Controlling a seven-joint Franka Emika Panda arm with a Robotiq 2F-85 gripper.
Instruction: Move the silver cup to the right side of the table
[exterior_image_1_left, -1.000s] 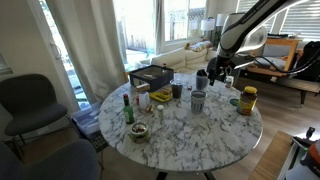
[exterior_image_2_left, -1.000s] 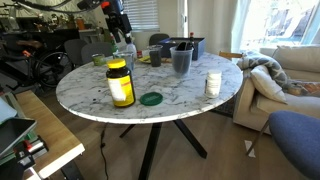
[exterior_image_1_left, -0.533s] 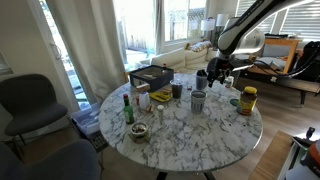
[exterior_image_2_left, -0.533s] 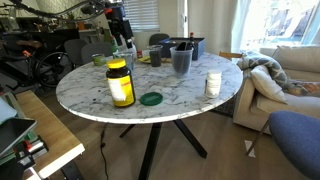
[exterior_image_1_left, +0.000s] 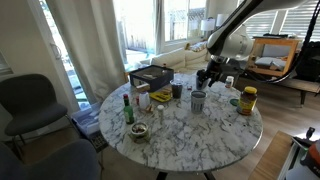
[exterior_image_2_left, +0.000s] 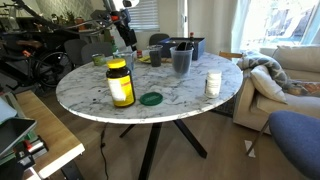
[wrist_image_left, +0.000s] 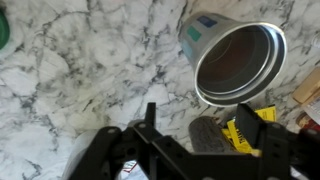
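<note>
The silver cup (exterior_image_1_left: 198, 101) stands upright on the white marble table (exterior_image_1_left: 200, 135), to the left of the yellow-lidded jar (exterior_image_1_left: 247, 100). It also shows in the other exterior view (exterior_image_2_left: 128, 62) and, mouth up with a blue label, in the wrist view (wrist_image_left: 235, 60). My gripper (exterior_image_1_left: 207, 77) (exterior_image_2_left: 126, 40) hangs just above and behind the cup. In the wrist view it (wrist_image_left: 208, 138) is open and empty. The silver cup lies beyond its fingertips, and a small dark cup (wrist_image_left: 205, 128) and a yellow packet (wrist_image_left: 245, 125) show between the fingers.
A blue-grey mug (exterior_image_1_left: 177, 90) (exterior_image_2_left: 154, 52), a black box (exterior_image_1_left: 150, 75), a green bottle (exterior_image_1_left: 127, 108), white bottles (exterior_image_1_left: 229, 83) (exterior_image_2_left: 213, 84), a green lid (exterior_image_2_left: 151, 98) and a small bowl (exterior_image_1_left: 138, 131) crowd the table. Chairs and a sofa stand around it.
The arm has shifted the gripper a little to the left in an exterior view, closer over the cups. The objects on the table have not moved.
</note>
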